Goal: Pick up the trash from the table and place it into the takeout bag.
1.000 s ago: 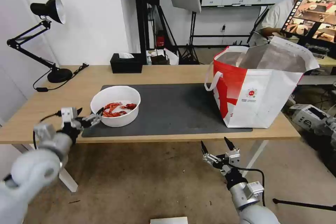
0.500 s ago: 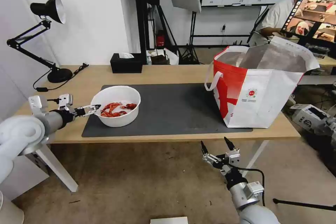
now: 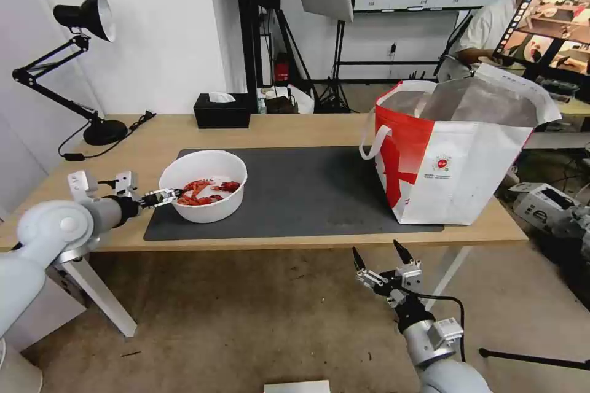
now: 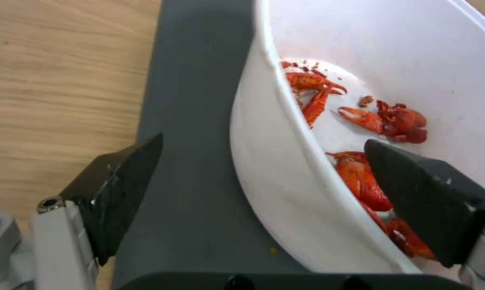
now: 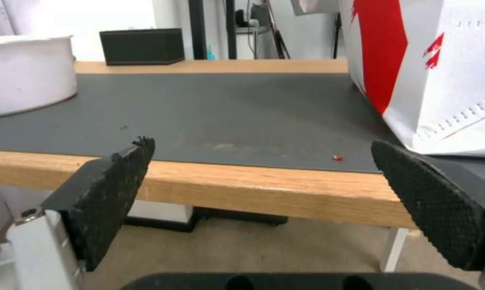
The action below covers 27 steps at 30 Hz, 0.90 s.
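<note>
In the head view, the white plastic bowl (image 3: 203,185) of red crayfish shells (image 3: 204,191) sits left of centre in the frame, on the left end of the dark grey mat (image 3: 295,190) that covers the light-wood table (image 3: 295,129). The left gripper (image 3: 165,197) reaches in from the lower left and straddles the bowl's near-left rim. In the left wrist view its 2 fingers are spread, 1 finger (image 4: 113,193) outside the wall above the mat and the other over the shells inside; neither pad touches the bowl (image 4: 285,181).

The red-and-white takeout bag (image 3: 455,147) stands open at the right of the frame, on the right end of the mat, its silver lining showing and well apart from the bowl. The right gripper (image 3: 382,261) hangs at the lower centre of the frame, below the table's front edge, its fingers spread wide and holding nothing. A black tissue box (image 3: 222,110) sits at the table's far edge, and a black desk lamp (image 3: 80,61) stands at the upper left.
</note>
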{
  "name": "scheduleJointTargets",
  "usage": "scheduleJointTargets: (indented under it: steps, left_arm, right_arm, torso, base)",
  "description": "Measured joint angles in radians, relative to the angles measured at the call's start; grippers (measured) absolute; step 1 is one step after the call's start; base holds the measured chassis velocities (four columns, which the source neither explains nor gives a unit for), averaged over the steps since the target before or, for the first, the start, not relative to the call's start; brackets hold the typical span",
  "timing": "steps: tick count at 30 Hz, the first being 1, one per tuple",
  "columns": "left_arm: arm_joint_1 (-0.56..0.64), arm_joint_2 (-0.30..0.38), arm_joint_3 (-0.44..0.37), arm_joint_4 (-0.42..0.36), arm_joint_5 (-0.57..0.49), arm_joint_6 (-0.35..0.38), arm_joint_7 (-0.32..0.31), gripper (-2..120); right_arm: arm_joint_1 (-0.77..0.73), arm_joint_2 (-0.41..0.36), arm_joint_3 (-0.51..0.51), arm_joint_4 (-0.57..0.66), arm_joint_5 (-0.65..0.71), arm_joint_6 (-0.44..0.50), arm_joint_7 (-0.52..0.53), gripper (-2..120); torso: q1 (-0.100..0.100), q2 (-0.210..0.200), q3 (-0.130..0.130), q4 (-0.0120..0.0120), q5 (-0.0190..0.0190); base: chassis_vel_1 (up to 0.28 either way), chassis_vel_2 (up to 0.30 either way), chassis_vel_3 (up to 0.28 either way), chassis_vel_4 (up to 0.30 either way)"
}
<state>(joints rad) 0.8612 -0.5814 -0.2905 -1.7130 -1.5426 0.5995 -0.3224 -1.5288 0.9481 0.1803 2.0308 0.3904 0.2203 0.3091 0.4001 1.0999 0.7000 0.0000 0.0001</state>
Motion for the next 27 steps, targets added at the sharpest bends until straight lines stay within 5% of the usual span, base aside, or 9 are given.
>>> scheduleJointTargets:
  steps: [7, 27]
  left_arm:
    - [-0.020, -0.006, 0.014, 0.007, -0.012, -0.004, -0.016, 83]
    - [0.007, -0.005, -0.001, -0.012, -0.020, -0.033, -0.042, 12]
  right_arm:
    - [0.000, 0.000, 0.000, 0.000, 0.000, 0.000, 0.000, 100]
    - [0.000, 0.000, 0.000, 0.000, 0.000, 0.000, 0.000, 100]
  torso:
    - [0.000, 0.000, 0.000, -0.0001, 0.0000]
    - [0.000, 0.000, 0.000, -0.0001, -0.0004]
  base:
    - [0.000, 0.000, 0.000, 0.000]
    - [0.000, 0.000, 0.000, 0.000]
